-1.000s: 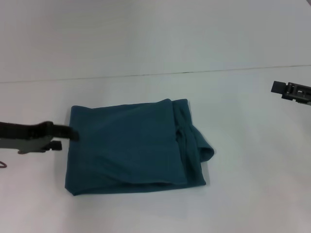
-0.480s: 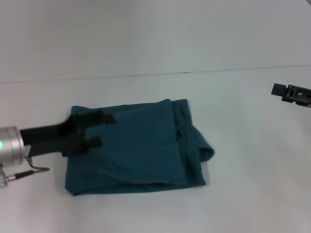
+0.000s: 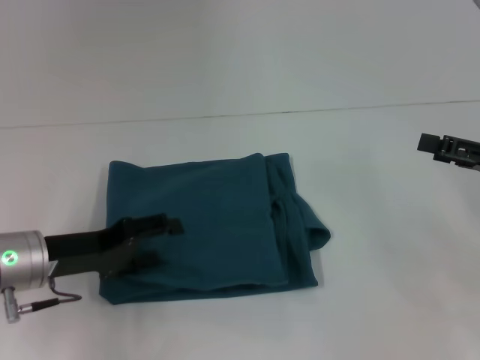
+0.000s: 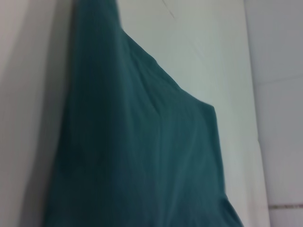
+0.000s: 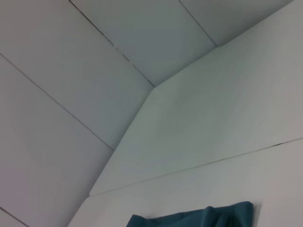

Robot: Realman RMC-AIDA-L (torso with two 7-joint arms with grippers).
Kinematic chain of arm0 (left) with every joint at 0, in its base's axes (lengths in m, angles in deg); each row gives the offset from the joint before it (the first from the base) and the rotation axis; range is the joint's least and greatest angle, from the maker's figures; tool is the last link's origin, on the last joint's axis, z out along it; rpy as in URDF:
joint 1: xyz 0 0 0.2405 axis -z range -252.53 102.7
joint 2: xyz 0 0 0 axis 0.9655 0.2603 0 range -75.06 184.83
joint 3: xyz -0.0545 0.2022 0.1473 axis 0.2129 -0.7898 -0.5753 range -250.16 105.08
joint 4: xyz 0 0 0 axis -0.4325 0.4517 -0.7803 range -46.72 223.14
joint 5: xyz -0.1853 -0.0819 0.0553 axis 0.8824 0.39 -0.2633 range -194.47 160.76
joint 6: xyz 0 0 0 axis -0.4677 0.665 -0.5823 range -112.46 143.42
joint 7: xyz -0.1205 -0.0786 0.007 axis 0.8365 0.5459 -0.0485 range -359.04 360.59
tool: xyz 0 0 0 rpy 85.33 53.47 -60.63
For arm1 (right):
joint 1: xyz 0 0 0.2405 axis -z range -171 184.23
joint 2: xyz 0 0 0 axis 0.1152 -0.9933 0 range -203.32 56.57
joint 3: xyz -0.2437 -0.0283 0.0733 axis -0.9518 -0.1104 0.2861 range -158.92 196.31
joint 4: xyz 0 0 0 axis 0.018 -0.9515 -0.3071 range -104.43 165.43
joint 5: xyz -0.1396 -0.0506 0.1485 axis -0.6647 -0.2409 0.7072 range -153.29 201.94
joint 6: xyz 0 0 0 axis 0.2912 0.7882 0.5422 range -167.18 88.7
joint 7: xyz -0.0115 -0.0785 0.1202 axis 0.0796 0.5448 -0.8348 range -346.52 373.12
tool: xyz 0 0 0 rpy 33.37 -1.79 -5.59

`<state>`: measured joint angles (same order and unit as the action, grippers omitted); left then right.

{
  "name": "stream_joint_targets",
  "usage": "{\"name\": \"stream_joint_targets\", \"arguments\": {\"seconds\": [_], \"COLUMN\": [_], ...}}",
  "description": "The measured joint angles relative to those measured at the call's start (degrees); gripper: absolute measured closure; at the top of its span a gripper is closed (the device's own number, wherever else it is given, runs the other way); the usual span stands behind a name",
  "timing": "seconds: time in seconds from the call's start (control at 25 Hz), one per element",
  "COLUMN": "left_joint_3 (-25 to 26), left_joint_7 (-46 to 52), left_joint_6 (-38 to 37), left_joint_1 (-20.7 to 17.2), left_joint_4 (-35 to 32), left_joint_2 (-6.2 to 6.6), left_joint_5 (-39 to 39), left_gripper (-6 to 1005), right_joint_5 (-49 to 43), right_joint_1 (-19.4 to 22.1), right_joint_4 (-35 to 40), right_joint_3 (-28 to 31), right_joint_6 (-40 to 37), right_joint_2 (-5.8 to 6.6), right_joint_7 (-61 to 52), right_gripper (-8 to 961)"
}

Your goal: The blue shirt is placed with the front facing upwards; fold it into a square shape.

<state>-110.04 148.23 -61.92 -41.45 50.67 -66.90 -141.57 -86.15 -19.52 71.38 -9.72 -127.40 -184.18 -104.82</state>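
The dark teal-blue cotton shirt lies folded into a roughly rectangular bundle on the white desk, slightly left of centre in the head view. Its top layer is flat and smooth. Along the bundle's right side, a narrower strip of fabric is bunched into creases, and one rounded lobe protrudes past the right edge. No lettering is visible on the exposed surface. The near edge shows stacked layers, with a lower layer projecting slightly beyond the upper one.

The left gripper is positioned over the near-left portion of the shirt. Its two dark fingers are spread apart and hold nothing; one points toward the middle of the bundle, the other lies closer to the near edge. Whether the fingers touch the fabric cannot be determined. The silver wrist section of the left arm carries a lit green indicator and sits off the left edge of the shirt, with a thin cable below it.

The left wrist view shows the shirt at close range, filling most of the picture, with the desk beyond it.

The right gripper is at the far right edge of the head view, well apart from the shirt. Its finger state cannot be determined. The right wrist view shows only a corner of the shirt.
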Motion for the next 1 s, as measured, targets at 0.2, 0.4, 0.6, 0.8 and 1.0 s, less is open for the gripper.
{"name": "stream_joint_targets", "arguments": {"seconds": [0.2,0.4,0.6,0.8,1.0], "left_joint_3": [3.9,5.1,5.2,5.6,5.8], "left_joint_7": [-9.9,-22.3,-32.7,-39.1,-42.9], "left_joint_6": [-11.8,-22.6,-28.2,-30.6,-30.4], "left_joint_1": [-1.8,-4.9,-7.5,-9.6,-10.7], "left_joint_4": [-5.9,-11.8,-14.4,-16.2,-16.2], "left_joint_2": [0.01,0.72,0.9,0.62,0.48], "left_joint_5": [3.6,5.6,5.1,3.8,1.3], "left_gripper": [95,95,95,95,95], "right_joint_5": [-0.1,-2.9,-4.9,-5.9,-8.1], "right_joint_1": [0.0,-0.4,-1.2,-2.9,-5.3], "right_joint_4": [0.0,0.1,0.2,0.1,-2.7], "right_joint_3": [-0.3,-2.2,-5.2,-9.3,-13.3], "right_joint_6": [-0.6,-3.4,-6.0,-7.1,-6.1], "right_joint_2": [0.1,-0.29,-2.52,-5.77,-8.66], "right_joint_7": [0.2,5.7,14.3,16.3,16.6], "right_gripper": [7,7,7,7,7]}}
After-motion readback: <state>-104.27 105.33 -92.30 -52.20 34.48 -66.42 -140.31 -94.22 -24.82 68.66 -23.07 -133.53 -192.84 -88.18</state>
